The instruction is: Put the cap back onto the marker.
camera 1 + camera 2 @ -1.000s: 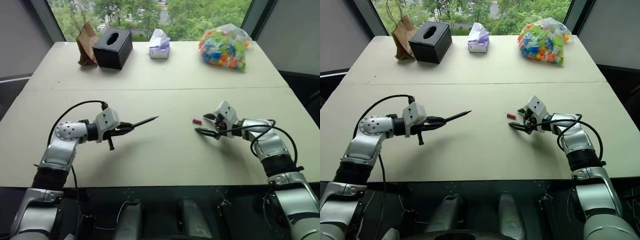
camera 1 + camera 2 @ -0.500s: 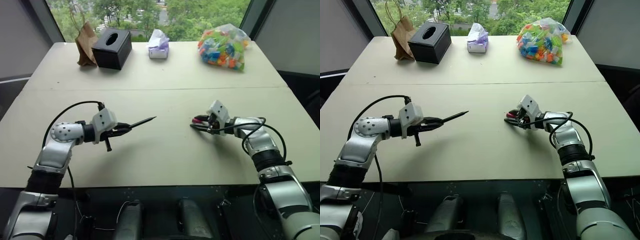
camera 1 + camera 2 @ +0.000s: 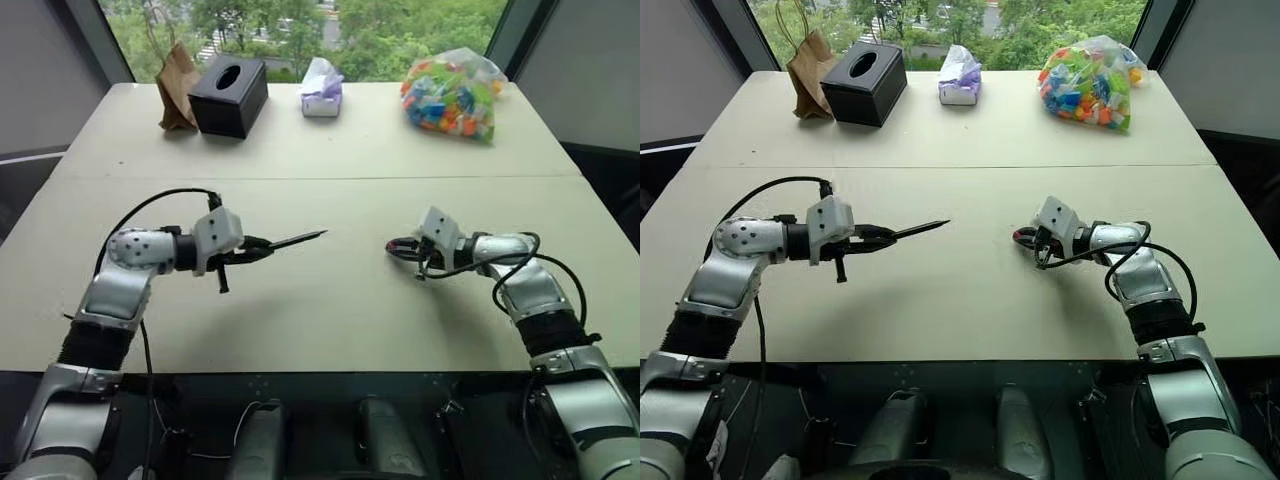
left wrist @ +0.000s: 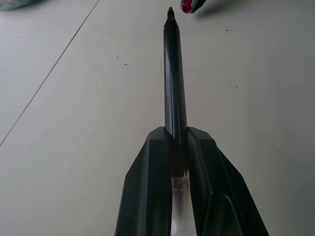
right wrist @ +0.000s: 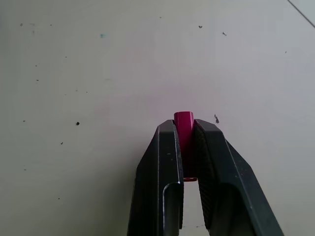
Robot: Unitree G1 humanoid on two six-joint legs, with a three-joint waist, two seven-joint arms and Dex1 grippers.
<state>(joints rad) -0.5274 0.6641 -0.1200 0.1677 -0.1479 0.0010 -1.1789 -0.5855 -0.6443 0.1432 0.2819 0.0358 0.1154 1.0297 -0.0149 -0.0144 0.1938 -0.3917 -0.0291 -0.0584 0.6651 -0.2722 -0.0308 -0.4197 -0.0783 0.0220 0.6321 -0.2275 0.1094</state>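
Now right gripper (image 5: 184, 142) pinches the cap (image 5: 184, 125) at its fingertips; left gripper (image 4: 176, 142) clamps the marker (image 4: 173, 73).

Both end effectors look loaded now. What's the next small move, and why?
Probably bring the right end effector toward the marker's tip, lining the cap up with it. The cap is pinched between its fingers, the left end effector grips the marker with its reddish tip pointing at the right one, and a gap separates them.
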